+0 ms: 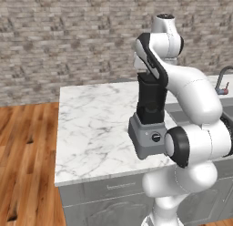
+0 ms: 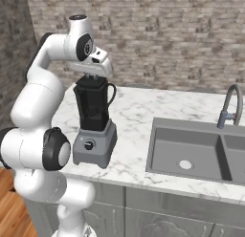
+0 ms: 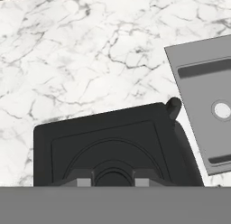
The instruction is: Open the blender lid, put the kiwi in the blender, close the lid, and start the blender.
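Hovering gripper (image 2: 94, 77) just above blender lid (image 3: 113, 142) atop blender (image 2: 94, 128), finger spread impossible to tell.

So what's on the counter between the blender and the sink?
Nothing: in the right base view only bare marble counter lies between the blender and the sink.
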You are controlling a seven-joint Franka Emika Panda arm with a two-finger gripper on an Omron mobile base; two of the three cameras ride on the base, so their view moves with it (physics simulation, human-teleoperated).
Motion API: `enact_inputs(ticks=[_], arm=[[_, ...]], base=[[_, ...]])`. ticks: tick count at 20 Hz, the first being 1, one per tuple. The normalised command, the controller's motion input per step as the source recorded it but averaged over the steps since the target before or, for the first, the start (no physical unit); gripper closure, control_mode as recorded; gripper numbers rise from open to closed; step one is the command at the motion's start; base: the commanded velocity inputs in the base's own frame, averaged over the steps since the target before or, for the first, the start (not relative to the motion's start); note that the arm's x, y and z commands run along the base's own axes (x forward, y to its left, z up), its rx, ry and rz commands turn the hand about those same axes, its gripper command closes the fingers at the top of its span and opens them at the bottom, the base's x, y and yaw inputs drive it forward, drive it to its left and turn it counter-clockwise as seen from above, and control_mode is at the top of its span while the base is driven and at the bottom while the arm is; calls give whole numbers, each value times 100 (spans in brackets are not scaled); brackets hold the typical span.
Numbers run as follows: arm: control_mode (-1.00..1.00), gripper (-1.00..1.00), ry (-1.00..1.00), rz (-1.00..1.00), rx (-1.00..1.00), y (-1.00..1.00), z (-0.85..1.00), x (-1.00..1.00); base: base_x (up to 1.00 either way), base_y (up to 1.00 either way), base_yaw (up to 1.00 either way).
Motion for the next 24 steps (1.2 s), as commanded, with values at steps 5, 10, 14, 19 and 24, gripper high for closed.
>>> enact_inputs(ticks=[5, 10, 14, 19, 24], arm=[[-100, 100, -18, 0, 2, -26, -39, -12], [-100, 100, -11, 0, 0, -22, -36, -14], [-100, 100, -1, 0, 0, -6, -34, -1], [-100, 100, 1, 0, -1, -7, 9, -1], [-100, 100, 0, 0, -4, 0, 11, 9]], base=[[0, 0, 0], [0, 0, 0], [0, 0, 0], [0, 0, 0], [0, 0, 0]])
